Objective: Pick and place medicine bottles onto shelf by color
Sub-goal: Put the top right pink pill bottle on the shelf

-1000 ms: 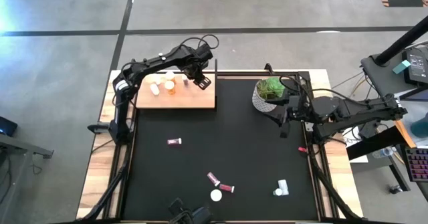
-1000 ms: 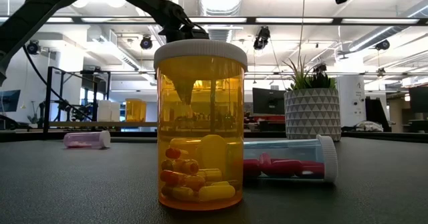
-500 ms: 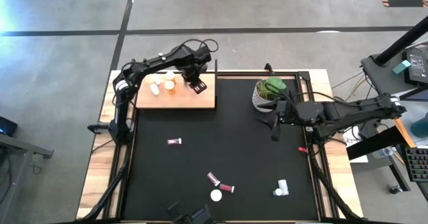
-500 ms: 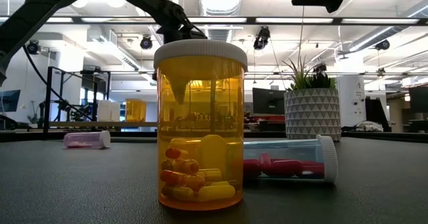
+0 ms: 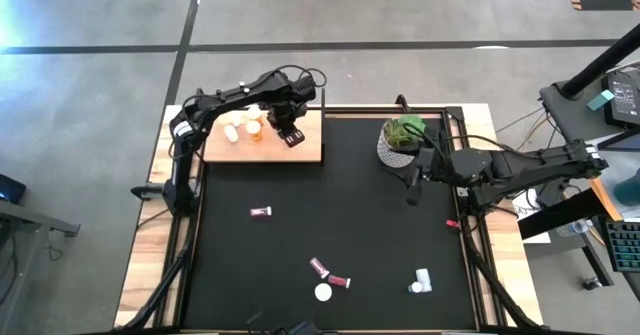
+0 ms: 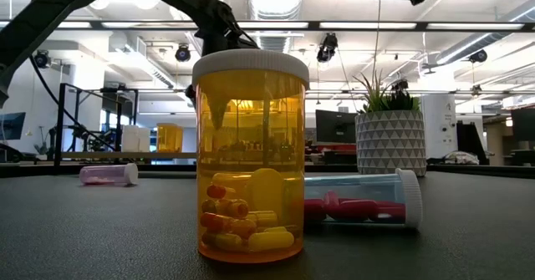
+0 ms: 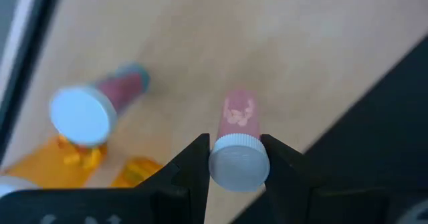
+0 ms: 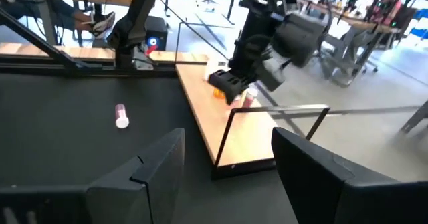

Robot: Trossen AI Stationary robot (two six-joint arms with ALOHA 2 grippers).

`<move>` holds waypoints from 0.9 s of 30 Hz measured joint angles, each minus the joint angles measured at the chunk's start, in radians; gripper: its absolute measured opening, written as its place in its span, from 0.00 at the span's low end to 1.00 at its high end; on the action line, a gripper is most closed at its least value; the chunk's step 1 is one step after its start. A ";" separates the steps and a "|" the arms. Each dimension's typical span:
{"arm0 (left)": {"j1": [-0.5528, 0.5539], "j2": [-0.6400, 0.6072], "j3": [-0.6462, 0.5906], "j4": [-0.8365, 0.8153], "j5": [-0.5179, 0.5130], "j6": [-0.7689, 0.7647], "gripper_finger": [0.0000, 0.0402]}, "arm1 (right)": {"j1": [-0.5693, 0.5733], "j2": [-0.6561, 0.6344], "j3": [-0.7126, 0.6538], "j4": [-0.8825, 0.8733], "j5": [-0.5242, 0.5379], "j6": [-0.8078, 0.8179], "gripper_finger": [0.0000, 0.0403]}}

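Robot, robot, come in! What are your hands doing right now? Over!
Left gripper shut on pink bottle, over the shelf. Right gripper open, empty, near the plant pot. Nothing blocking. Over.

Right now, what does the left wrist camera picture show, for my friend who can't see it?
The left tool grips a small pink bottle by its white cap, above the pale wooden shelf. A maroon bottle stands beside orange ones.

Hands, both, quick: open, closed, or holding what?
Left hand: closed on a pink-bodied, white-capped medicine bottle, above the shelf.
Right hand: open, holding nothing, above the black mat by the potted plant.
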 joint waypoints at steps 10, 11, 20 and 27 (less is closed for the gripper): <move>-0.044 0.000 0.000 -0.033 -0.001 -0.002 0.25 | 0.000 -0.052 0.002 0.000 -0.001 -0.005 0.54; -0.049 0.000 0.000 -0.027 -0.001 -0.001 0.25 | 0.000 -0.049 0.002 -0.001 -0.001 0.008 0.54; -0.104 0.000 -0.005 -0.016 -0.003 -0.001 0.25 | 0.000 -0.014 0.002 -0.001 -0.003 0.090 0.54; -0.118 0.001 -0.022 0.018 -0.008 0.000 0.25 | 0.000 0.027 0.002 0.000 -0.003 0.092 0.54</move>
